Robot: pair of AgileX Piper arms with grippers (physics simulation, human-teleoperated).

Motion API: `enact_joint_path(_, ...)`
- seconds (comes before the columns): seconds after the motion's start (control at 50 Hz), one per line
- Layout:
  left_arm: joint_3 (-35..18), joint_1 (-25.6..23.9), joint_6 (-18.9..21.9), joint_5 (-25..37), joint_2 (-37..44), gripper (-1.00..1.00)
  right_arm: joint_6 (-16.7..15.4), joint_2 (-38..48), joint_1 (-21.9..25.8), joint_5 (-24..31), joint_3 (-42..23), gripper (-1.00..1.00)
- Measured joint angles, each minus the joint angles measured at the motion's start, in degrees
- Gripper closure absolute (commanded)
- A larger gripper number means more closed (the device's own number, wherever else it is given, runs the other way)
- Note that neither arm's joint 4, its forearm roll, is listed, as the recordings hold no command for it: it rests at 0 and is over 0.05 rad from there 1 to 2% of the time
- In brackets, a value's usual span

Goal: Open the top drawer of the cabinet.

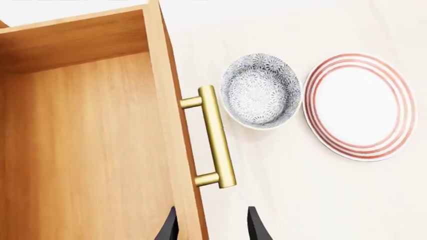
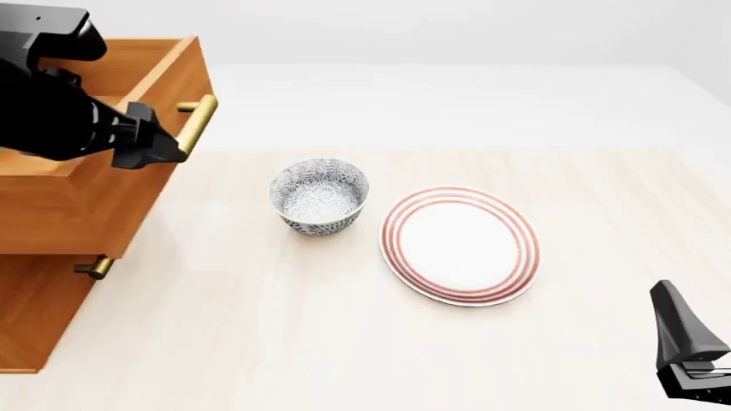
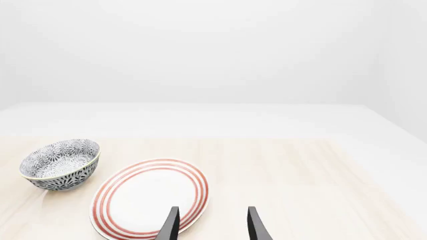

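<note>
The left gripper (image 1: 212, 231) is held wide apart, straddling the front panel just short of the handle (image 1: 215, 136). The top drawer (image 2: 109, 163) stands pulled out of the cabinet (image 2: 40, 295). A careless retreat could knock it shut.

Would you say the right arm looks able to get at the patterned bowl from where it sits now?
Probably yes. The right gripper is open and holds nothing, and the bowl stands in the open on the table. Only the striped plate lies between them, flat and low, so the arm should pass over it.
</note>
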Motion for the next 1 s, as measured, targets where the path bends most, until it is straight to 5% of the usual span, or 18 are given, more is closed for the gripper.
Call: enact_joint_path(1.0,-1.56,-8.87,-3.96,-0.13,2.26,-1.00,0.00,0.00,0.00,0.00,0.00,-1.00)
